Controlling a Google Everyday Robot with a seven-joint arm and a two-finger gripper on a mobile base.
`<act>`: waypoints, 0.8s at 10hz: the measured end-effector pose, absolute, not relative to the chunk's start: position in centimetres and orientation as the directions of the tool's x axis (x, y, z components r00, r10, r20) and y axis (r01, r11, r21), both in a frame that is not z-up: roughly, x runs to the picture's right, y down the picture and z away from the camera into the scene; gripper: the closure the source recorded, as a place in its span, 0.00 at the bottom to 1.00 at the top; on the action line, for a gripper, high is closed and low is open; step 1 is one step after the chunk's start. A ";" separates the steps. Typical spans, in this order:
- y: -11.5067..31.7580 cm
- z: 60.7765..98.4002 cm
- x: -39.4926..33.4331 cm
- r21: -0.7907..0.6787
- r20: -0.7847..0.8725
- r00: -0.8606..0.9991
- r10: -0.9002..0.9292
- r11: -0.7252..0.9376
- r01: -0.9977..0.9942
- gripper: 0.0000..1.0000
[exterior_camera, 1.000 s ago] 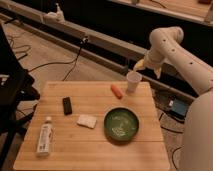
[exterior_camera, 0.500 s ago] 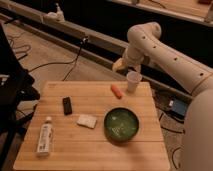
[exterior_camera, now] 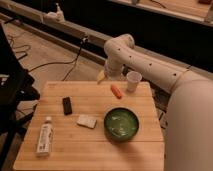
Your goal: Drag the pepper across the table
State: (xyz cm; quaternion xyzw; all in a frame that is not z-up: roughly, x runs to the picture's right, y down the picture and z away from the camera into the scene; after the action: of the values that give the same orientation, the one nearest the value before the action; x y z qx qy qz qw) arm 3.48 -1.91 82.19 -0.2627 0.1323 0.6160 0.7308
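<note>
The pepper (exterior_camera: 116, 90) is a small orange-red tapered vegetable lying near the far edge of the light-wood table (exterior_camera: 60, 90), just left of a white paper cup (exterior_camera: 133, 80). My gripper (exterior_camera: 101, 76) hangs from the white arm (exterior_camera: 145, 62) above the table's far edge. It is a short way left of the pepper and slightly beyond it, apart from it and holding nothing that I can see.
A green bowl (exterior_camera: 121, 123) sits right of centre. A black rectangular object (exterior_camera: 67, 105), a white sponge-like block (exterior_camera: 86, 121) and a white bottle (exterior_camera: 45, 138) lie on the left half. Cables run on the floor beyond the table.
The arm has swung left: the gripper went from the right of the cup, past it, to the far edge left of the pepper. The pepper has not moved.
</note>
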 end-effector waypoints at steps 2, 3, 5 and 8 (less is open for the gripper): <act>-0.8 82.6 3.0 -0.229 -0.547 0.206 0.811 0.091 -0.969 0.20; -0.7 82.6 3.2 -0.226 -0.548 0.202 0.812 0.089 -0.970 0.20; -0.8 82.7 3.1 -0.226 -0.548 0.203 0.811 0.090 -0.970 0.20; -1.2 85.5 4.8 -0.185 -0.553 0.162 0.817 0.069 -0.980 0.20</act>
State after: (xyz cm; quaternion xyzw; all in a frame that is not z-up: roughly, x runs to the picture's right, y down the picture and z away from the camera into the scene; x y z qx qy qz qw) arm 4.81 -1.21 85.50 -0.2650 0.1538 0.6288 0.7147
